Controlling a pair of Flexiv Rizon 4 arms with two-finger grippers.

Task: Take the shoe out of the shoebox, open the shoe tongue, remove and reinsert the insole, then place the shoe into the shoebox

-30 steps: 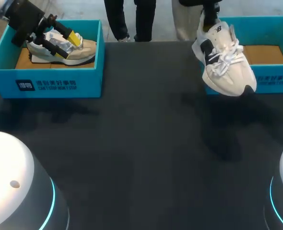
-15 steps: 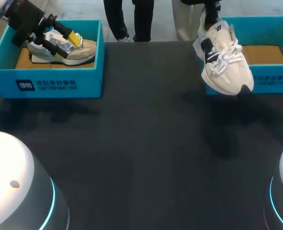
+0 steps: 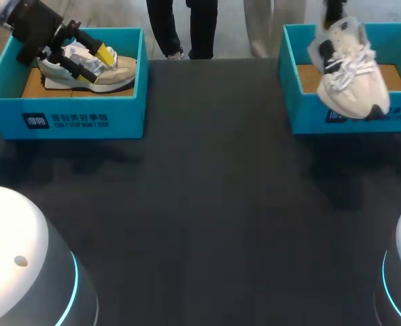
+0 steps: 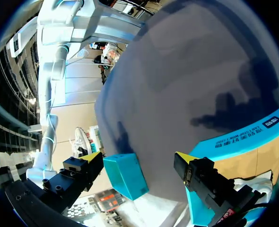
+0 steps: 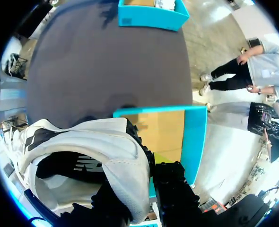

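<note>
Right gripper (image 3: 334, 15): at the upper right of the head view, pinching the heel collar of the white shoe (image 3: 350, 75). In the right wrist view one dark finger (image 5: 171, 189) lies against the outside of the collar; the other goes down inside the shoe opening.
White shoe position: hanging below the right gripper, heel up and toe tilted down toward the lower right. It is clear of the table (image 3: 207, 204). In the head view its toe overlaps the front wall of the right shoebox (image 3: 308, 121).
White shoe detail: white laces lie loose over the upper; there are dark patches at the side and at the toe tip.
Right shoebox: teal, open-topped, at the upper right of the head view. A bare brown cardboard floor (image 3: 308, 78) shows inside. The white shoe hangs above it.
Left gripper (image 3: 95, 64): at the upper left of the head view, above the left shoebox (image 3: 78, 119), its fingers spread wide. One yellow tip sits above the beige shoe (image 3: 115, 71), the other in front of its side.
Left wrist view: the two yellow tips stand well apart, with the distant right shoebox between them; nothing is clamped.
Left shoebox: teal, open-topped, with dark print on its front wall. It holds the beige shoe, which lies on its sole with the toe pointing right.
Box spacing: the two shoeboxes stand well apart along the far edge of the dark table.
</note>
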